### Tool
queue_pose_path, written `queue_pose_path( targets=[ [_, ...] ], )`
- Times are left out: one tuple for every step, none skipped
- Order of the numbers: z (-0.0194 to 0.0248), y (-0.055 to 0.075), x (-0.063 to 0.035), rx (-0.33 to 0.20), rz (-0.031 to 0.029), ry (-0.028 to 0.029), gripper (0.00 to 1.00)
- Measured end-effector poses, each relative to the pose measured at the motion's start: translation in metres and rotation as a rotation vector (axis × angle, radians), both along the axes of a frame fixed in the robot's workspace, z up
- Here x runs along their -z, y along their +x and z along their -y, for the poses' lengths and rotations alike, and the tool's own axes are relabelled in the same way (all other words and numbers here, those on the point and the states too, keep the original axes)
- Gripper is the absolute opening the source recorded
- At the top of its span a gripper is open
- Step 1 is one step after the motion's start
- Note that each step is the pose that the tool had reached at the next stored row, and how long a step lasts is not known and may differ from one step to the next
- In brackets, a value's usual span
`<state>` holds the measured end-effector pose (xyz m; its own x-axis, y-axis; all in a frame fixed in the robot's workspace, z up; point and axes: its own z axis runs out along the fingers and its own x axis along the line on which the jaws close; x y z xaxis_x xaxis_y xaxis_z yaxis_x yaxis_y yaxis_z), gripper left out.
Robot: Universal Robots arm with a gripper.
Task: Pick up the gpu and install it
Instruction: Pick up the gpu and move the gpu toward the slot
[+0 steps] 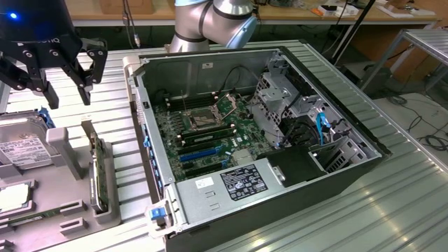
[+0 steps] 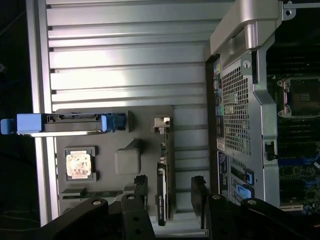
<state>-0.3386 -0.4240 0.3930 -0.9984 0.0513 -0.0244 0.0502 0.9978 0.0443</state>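
The gpu (image 1: 95, 164) stands on its long edge in a slot of a grey holder tray (image 1: 70, 181), at the exterior view's left beside the open computer case (image 1: 231, 131). My gripper (image 1: 68, 93) hangs open well above the tray, clear of the card. In the wrist view the gpu (image 2: 162, 175) shows edge-on, its silver bracket (image 2: 161, 124) at one end. There the line of the card runs between the two black fingertips (image 2: 141, 192) of the gripper (image 2: 170, 197). Nothing is held.
The tray also carries a hard drive (image 1: 21, 147) in a blue caddy, a CPU (image 2: 80, 165) and a RAM stick (image 2: 95, 194). Inside the case lie the motherboard (image 1: 203, 123), its blue card slots (image 1: 199, 155) and a drive cage (image 1: 276, 100). Everything rests on a ribbed metal table (image 1: 392, 199).
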Motion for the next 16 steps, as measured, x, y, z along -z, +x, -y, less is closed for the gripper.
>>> queue_pose_path(
  targets=[
    [0.0006, 0.0, 0.0, 0.0, 0.0, 0.0, 0.48],
    [0.0011, 0.0, 0.0, 0.0, 0.0, 0.0, 0.48],
    [0.0017, 0.0, 0.0, 0.0, 0.0001, 0.0, 0.48],
    [0.0022, 0.0, 0.0, 0.0, 0.0001, 0.0, 0.48],
    [0.003, 0.0, 0.0, 0.0, 0.0001, 0.0, 0.48],
    [0.0035, 0.0, 0.0, 0.0, 0.0, 0.0, 0.48],
    [0.004, 0.0, 0.0, 0.0, 0.0001, 0.0, 0.48],
    [0.0053, 0.0, 0.0, 0.0, 0.0001, 0.0001, 0.48],
    [0.0065, 0.0, 0.0, 0.0, 0.0, 0.0, 0.48],
    [0.0075, 0.0, 0.0, 0.0, 0.0001, 0.0, 0.48],
    [0.0086, 0.0, 0.0, 0.0, 0.0, 0.0, 0.48],
    [0.0097, 0.0, 0.0, 0.0, 0.0, -0.0001, 0.48],
    [0.0105, 0.0, 0.0, 0.0, 0.0, 0.0, 0.48],
    [0.0111, 0.0, 0.0, 0.0, 0.0001, 0.0, 0.48],
    [0.0116, 0.0, 0.0, 0.0, 0.0, 0.0, 0.48],
    [0.0122, 0.0, 0.0, 0.0, 0.0, 0.0, 0.48]
  ],
)
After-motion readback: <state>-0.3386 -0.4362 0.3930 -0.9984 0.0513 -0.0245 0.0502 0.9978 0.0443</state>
